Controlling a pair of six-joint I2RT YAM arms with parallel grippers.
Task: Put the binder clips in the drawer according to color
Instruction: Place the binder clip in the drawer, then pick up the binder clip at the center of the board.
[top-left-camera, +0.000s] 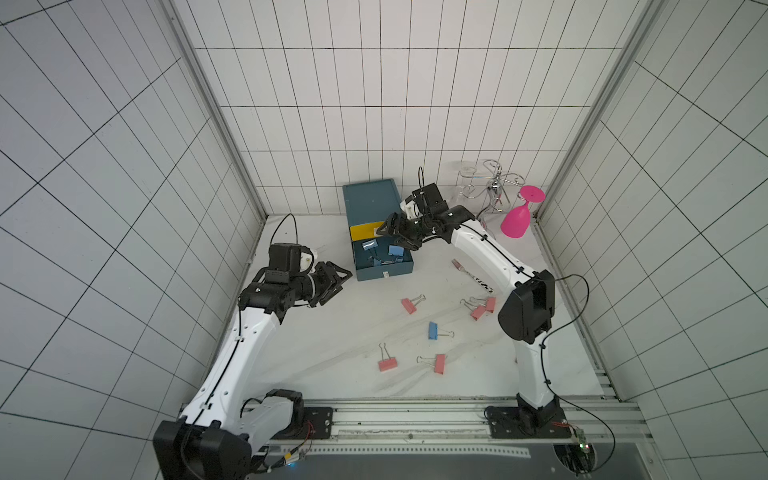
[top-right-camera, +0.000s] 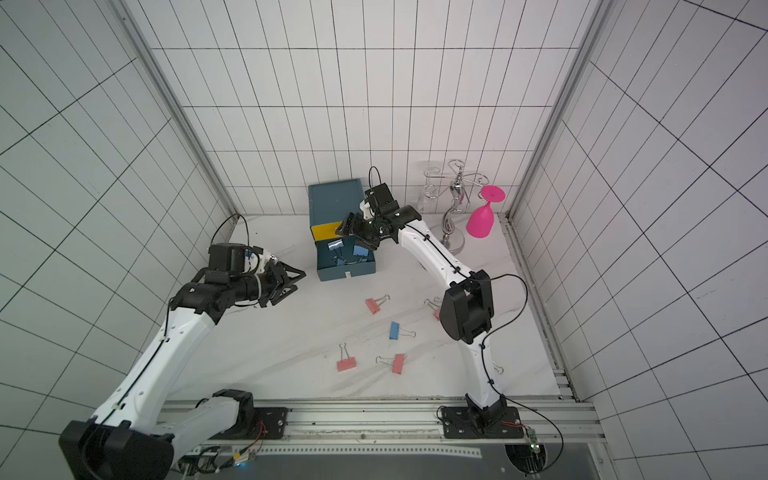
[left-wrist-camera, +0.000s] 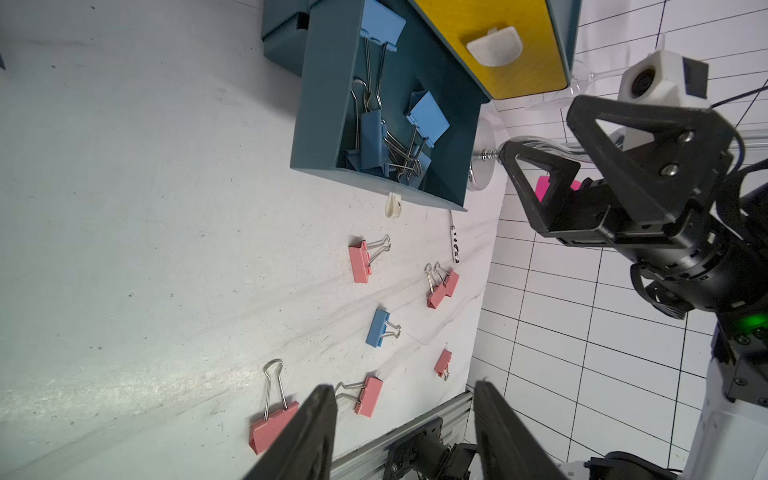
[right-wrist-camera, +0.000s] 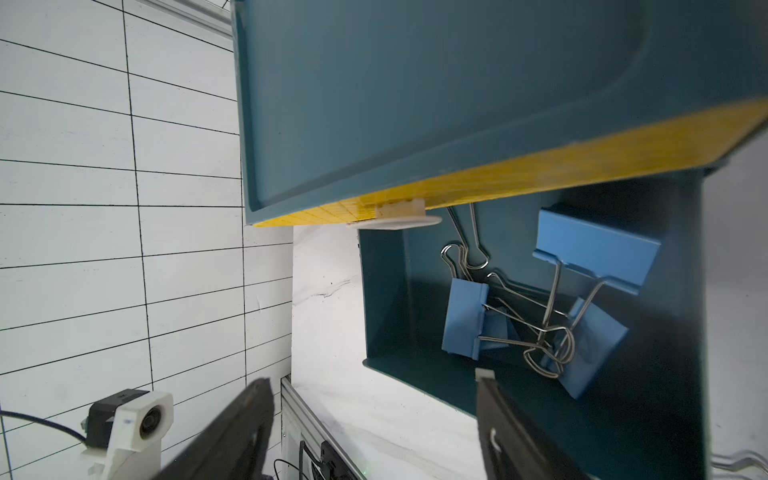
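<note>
The right gripper (right-wrist-camera: 374, 378) is seen spread, empty, over the drawer (top-left-camera: 384, 272) — blue binder clips (right-wrist-camera: 465, 316) inside; the left gripper (left-wrist-camera: 403, 388), part open, is left of the drawer, over bare table.

Blue binder clips (right-wrist-camera: 465, 316) with matt painted bodies and bright steel-wire handles, teal drawer (left-wrist-camera: 320, 104) in smooth dull plastic, yellow drawer front (left-wrist-camera: 519, 45) finely cross-hatched, bench (top-left-camera: 332, 332) white marbled, smooth but scuffed, pink goblet (top-left-camera: 516, 222) satin plastic, chromed wire rack (top-right-camera: 457, 191) gleaming.

At the back of the table (top-left-camera: 332, 324), in the drawer (top-left-camera: 399, 270): clips (top-left-camera: 395, 250) heaped. Before it, scattered on the table: loose clips (top-left-camera: 432, 331). Right of the drawer: rack (top-left-camera: 494, 185), then glass (top-left-camera: 515, 220).
</note>
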